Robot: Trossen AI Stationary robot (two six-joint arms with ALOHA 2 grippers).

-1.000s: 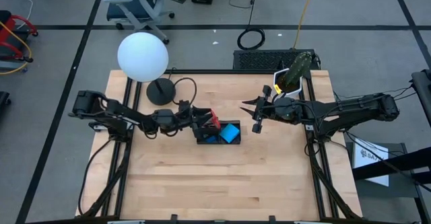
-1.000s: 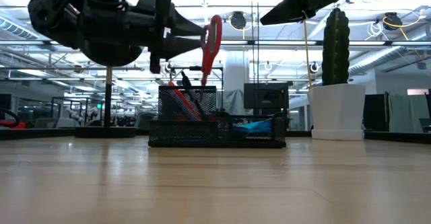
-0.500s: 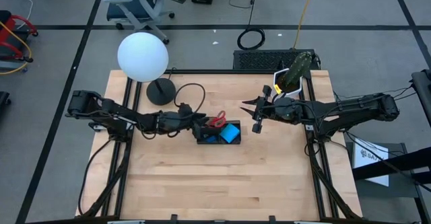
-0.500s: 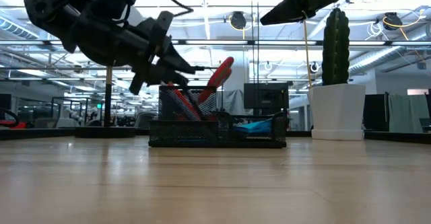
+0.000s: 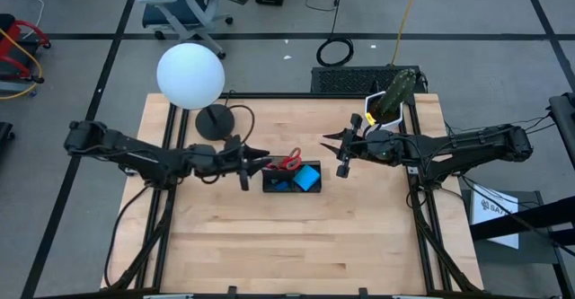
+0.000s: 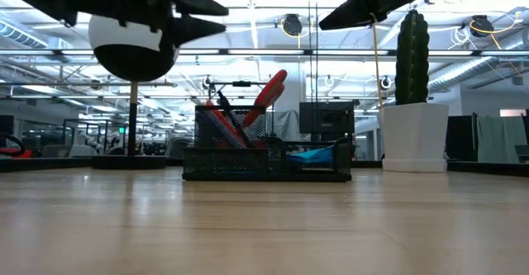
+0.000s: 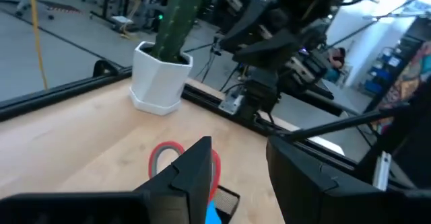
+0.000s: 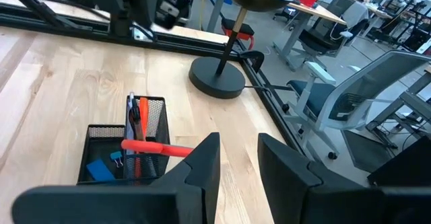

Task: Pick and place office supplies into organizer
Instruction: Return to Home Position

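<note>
- Lamp: white globe (image 5: 190, 75) on a round black base (image 5: 214, 121), at the far left corner of the wooden table (image 5: 287, 245).
- Left gripper (image 5: 254, 162): empty, with a clear gap between its fingers. It hangs just left of the organizer and does not touch it. The low view shows it raised well above the tray's rim.
- Organizer (image 5: 291, 189): low black mesh tray at the middle of the table, between the two grippers.
- Scissors (image 5: 287, 162): blades down in the tall cup at the tray's left end. They are tilted, and the red handles lean out over the far edge. They sit just right of the left gripper's fingertips, apart from them.
- Pens (image 8: 138, 109): upright in the same tall cup, beside the scissors.
- Note pad (image 5: 308, 179): blue, lying in the tray's right-hand compartment.
- Right gripper (image 5: 334, 155): fingers spread and holding nothing. It hovers just right of the tray and clear of it.
- Cactus (image 5: 395, 92): in a white pot at the far right edge of the table, behind the right arm.
</note>
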